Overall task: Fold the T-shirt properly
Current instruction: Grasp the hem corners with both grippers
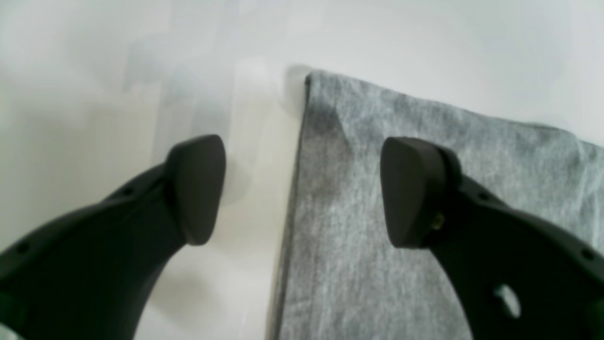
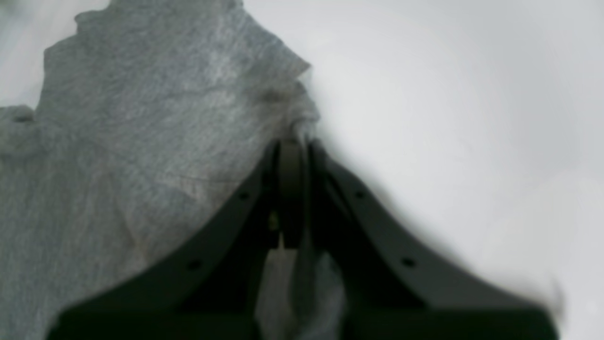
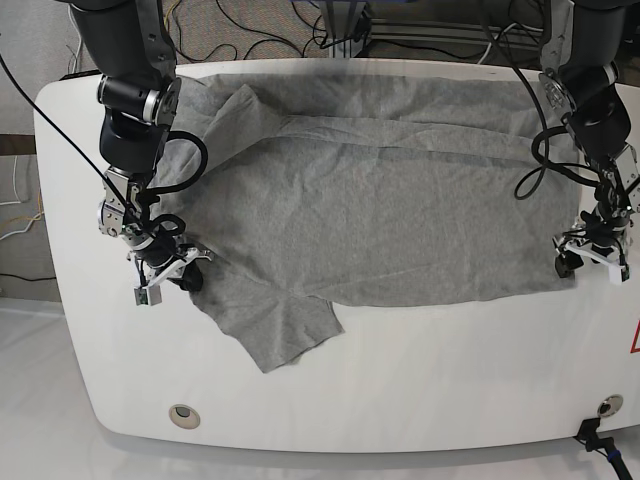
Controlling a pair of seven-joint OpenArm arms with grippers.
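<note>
Your gray T-shirt [image 3: 370, 200] is lying spread across the white desk [image 3: 420, 400], one sleeve pointing toward the front edge. Your right end effector [image 2: 292, 141] is pinching the fabric at the shirt's side edge, jaws closed on it. Your left end effector [image 1: 302, 189] is hovering with jaws wide apart, straddling the shirt's straight edge near its corner, gripping nothing.

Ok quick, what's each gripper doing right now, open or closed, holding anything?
Left gripper: open, straddling the T-shirt edge, gripping nothing.
Right gripper: shut on the T-shirt.
</note>
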